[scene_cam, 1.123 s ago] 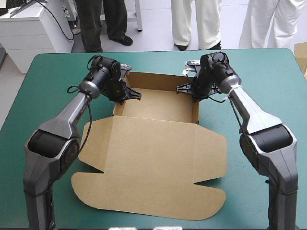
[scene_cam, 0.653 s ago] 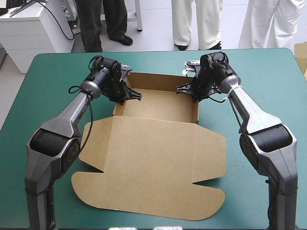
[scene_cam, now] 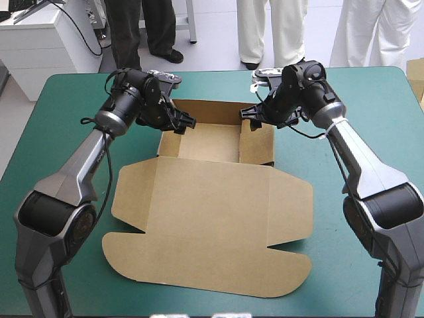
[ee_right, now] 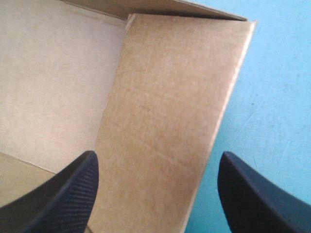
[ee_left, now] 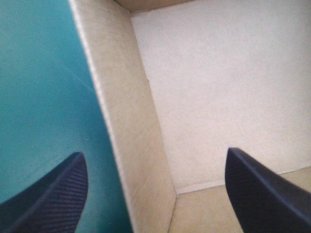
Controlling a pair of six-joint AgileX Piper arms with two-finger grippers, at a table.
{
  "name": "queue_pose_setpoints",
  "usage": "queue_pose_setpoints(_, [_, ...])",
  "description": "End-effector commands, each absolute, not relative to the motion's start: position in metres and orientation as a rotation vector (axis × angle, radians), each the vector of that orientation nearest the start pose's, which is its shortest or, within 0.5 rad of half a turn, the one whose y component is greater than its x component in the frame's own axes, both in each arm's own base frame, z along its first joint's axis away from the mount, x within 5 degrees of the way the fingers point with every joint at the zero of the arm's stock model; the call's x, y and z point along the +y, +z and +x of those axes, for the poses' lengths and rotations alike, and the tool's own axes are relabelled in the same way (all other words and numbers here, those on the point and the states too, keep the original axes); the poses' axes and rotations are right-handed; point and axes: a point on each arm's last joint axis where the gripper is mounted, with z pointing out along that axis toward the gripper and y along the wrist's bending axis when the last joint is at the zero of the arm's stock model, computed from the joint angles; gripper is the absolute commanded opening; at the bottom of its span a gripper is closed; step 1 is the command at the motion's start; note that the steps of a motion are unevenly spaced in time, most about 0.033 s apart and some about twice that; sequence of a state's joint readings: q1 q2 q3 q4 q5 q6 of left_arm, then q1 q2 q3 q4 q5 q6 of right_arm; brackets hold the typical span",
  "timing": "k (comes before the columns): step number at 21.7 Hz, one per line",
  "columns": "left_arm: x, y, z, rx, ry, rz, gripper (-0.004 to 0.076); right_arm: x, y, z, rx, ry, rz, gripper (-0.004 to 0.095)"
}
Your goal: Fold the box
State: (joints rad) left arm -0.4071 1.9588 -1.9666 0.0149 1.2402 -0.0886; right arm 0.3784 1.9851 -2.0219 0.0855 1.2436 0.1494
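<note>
The brown box (scene_cam: 212,218) lies mid-table, its tray (scene_cam: 209,142) at the far end with walls raised and its lid flat toward the near edge. My left gripper (scene_cam: 180,124) hovers open over the tray's left wall (ee_left: 131,126), one finger outside above the teal-green cover and one inside; in its own view the left gripper (ee_left: 155,153) holds nothing. My right gripper (scene_cam: 254,116) is open above the right wall (ee_right: 165,111), which leans inward into the tray. That wall lies below the gap of the right gripper (ee_right: 159,154), untouched.
Bare teal-green cover (scene_cam: 59,132) runs along both sides of the box and beyond its far wall. A pale brown object (scene_cam: 416,74) shows at the table's far right edge. The lid's flaps reach close to the near edge.
Both grippers were shut at the tray's side walls earlier; they have opened and lifted slightly off them. The right wall now leans inward.
</note>
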Motion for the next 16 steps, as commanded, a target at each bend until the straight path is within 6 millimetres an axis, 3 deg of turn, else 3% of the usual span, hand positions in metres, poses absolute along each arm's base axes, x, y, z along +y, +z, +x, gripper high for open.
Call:
queue_pose_setpoints(1, [-0.157,0.393,0.368,2.518,-0.152,0.391,0.0557,0.157,0.392,0.376,2.563,0.307,-0.294,0.0649])
queue_pose_setpoints(3, [-0.149,0.419,0.351,2.457,-0.172,0.380,0.0557,0.152,0.412,0.363,2.514,0.320,-0.291,0.0648])
queue_pose_setpoints(5, [-0.138,0.457,0.320,2.352,-0.199,0.374,0.0557,0.145,0.437,0.345,2.448,0.335,-0.292,0.0648])
queue_pose_setpoints(11, [-0.111,0.512,0.262,2.176,-0.218,0.376,0.0557,0.135,0.467,0.320,2.362,0.346,-0.308,0.0649])
queue_pose_setpoints(12, [-0.103,0.524,0.244,2.136,-0.211,0.383,0.0557,0.133,0.471,0.315,2.347,0.347,-0.312,0.0649])
queue_pose_setpoints(14, [-0.091,0.530,0.218,2.107,-0.205,0.394,0.0557,0.132,0.471,0.316,2.348,0.328,-0.316,0.0646])
queue_pose_setpoints(16, [-0.080,0.519,0.193,2.121,-0.198,0.404,0.0557,0.132,0.467,0.320,2.356,0.304,-0.315,0.0646])
